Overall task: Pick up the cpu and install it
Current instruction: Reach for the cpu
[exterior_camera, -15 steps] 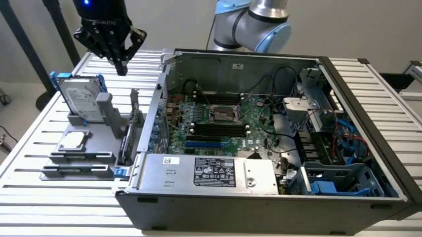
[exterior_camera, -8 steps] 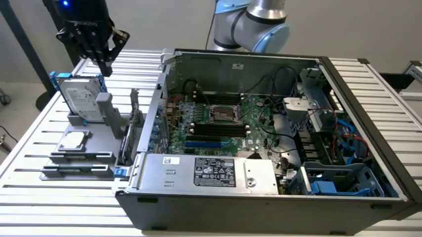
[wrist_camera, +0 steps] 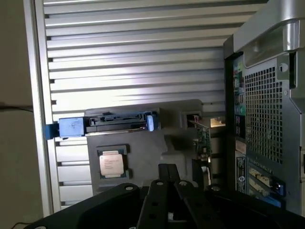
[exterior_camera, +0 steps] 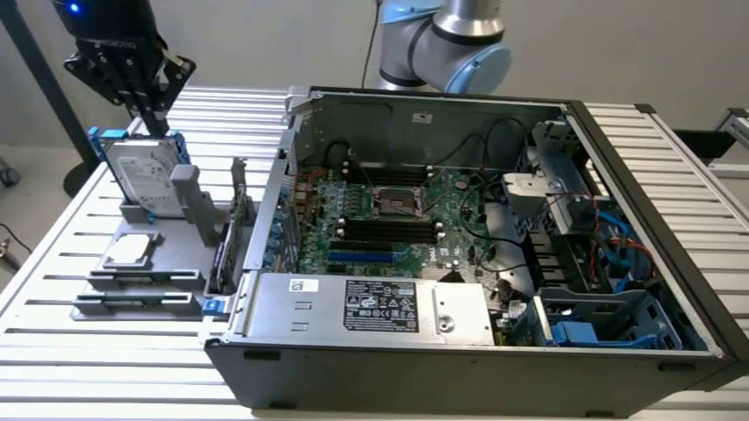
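Our gripper (exterior_camera: 150, 112) hangs closed and empty near the holder (exterior_camera: 178, 256). At its six o'clock in the exterior view, the cpu (exterior_camera: 129, 250) lies flat, seemingly cradled for grasping.

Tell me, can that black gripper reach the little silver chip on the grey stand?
Probably yes. The cpu lies face up with nothing on top; the gripper hangs above the upright hard drive beside it, which it would need to clear.

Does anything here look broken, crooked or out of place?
Nothing stands out. The cpu lies flat in its grey holder, the drive stands upright beside it, and the open case sits square on the table with nothing spilled.
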`<act>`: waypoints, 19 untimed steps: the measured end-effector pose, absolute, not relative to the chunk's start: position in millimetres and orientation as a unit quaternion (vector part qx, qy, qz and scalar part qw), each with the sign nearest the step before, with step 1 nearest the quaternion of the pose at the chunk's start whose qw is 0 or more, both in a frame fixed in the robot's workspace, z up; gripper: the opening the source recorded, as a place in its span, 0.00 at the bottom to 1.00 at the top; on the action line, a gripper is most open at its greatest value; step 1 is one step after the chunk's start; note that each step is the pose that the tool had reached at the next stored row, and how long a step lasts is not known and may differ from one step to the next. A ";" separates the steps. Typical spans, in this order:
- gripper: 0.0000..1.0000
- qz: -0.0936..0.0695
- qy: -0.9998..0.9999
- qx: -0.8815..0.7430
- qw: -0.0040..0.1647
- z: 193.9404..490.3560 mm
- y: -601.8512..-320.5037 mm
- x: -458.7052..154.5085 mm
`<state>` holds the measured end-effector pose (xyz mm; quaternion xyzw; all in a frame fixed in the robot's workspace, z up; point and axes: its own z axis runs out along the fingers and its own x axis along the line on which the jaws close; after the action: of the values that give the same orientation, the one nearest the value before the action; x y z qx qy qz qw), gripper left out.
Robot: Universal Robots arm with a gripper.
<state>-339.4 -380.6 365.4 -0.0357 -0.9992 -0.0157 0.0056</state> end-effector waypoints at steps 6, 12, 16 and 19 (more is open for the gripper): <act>0.11 -0.014 -0.999 -0.036 0.010 362.1 -378.5 -366.5; 0.11 -0.012 -0.999 -0.036 0.015 358.6 -376.4 -394.1; 0.11 -0.011 -0.999 -0.036 0.017 356.4 -375.1 -411.9; 0.11 -0.010 -0.999 -0.028 0.018 356.0 -373.9 -415.3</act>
<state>-415.3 -373.9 356.0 -0.0277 -0.9994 -0.0100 0.0176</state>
